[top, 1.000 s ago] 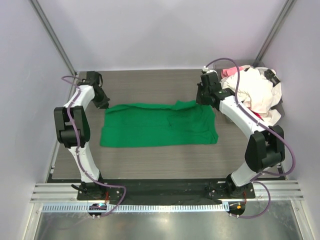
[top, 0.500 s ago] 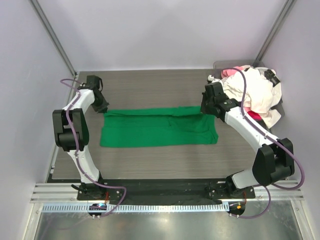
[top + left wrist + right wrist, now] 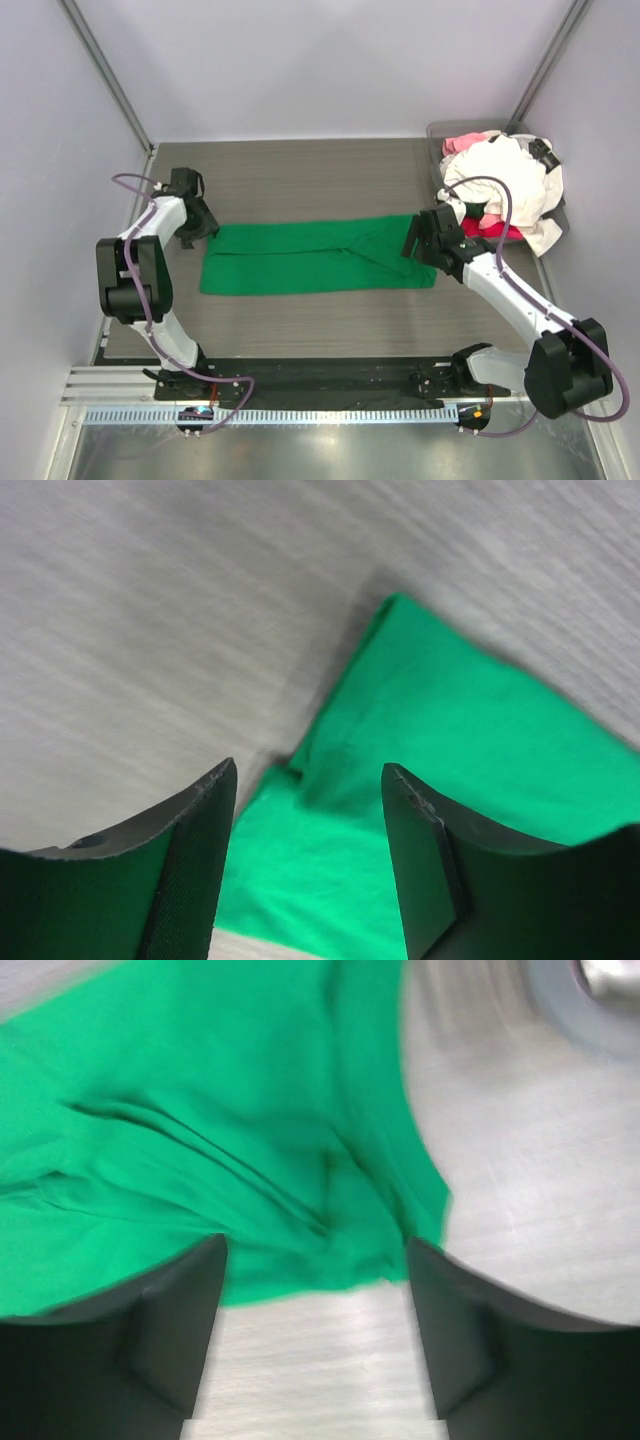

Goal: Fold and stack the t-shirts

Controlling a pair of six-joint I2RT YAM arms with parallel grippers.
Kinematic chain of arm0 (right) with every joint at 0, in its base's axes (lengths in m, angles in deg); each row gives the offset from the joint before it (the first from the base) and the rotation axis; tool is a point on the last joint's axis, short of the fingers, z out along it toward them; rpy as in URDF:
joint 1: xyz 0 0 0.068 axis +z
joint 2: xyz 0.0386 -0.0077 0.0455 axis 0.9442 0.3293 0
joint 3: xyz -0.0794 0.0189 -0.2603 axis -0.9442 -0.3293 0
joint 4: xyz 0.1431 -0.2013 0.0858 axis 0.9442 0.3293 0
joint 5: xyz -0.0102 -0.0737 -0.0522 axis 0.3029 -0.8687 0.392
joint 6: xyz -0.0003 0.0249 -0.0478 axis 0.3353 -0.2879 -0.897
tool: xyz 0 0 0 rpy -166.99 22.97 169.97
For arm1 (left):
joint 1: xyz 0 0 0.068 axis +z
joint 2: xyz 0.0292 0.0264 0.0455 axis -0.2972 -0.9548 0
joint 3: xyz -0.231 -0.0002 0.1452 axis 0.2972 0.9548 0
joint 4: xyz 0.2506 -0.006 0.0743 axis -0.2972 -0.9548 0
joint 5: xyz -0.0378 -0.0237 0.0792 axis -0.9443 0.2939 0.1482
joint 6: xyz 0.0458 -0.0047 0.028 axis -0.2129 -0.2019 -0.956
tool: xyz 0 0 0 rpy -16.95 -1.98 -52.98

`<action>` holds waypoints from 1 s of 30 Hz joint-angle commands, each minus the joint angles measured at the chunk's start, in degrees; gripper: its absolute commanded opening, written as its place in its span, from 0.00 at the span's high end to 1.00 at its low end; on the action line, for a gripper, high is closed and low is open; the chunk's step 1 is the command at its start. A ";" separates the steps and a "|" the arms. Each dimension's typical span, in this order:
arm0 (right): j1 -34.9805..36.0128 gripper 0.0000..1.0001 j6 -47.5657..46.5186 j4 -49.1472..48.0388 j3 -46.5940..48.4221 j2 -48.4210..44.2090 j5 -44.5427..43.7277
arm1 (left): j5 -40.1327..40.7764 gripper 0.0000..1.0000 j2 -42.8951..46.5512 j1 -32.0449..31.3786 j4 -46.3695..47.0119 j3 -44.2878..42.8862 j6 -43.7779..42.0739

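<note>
Grey wood-grain table [image 3: 300,175] between pale walls [image 3: 300,70], seen from above: a green t-shirt [image 3: 315,257] lies as a long folded band across mid-frame, while the white, pink and red t-shirts [image 3: 505,180] sit heaped in a clear bin [image 3: 436,132] at upper right, apparently awaiting their turn. The left gripper [image 3: 307,772] hovers at the band's left end and the right gripper [image 3: 315,1243] at its right end, both spread wide and empty, likely positioned for the next fold.

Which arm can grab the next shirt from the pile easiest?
Likely the right arm. The right fingers, open, hover at the green t-shirt's right end, beside the pile of t-shirts; the left fingers are at the opposite end.
</note>
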 commanded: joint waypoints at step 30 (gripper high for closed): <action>-1.73 0.19 8.74 -2.65 16.05 36.00 9.99 | 3.59 0.47 -6.31 -15.29 -10.73 -0.28 2.13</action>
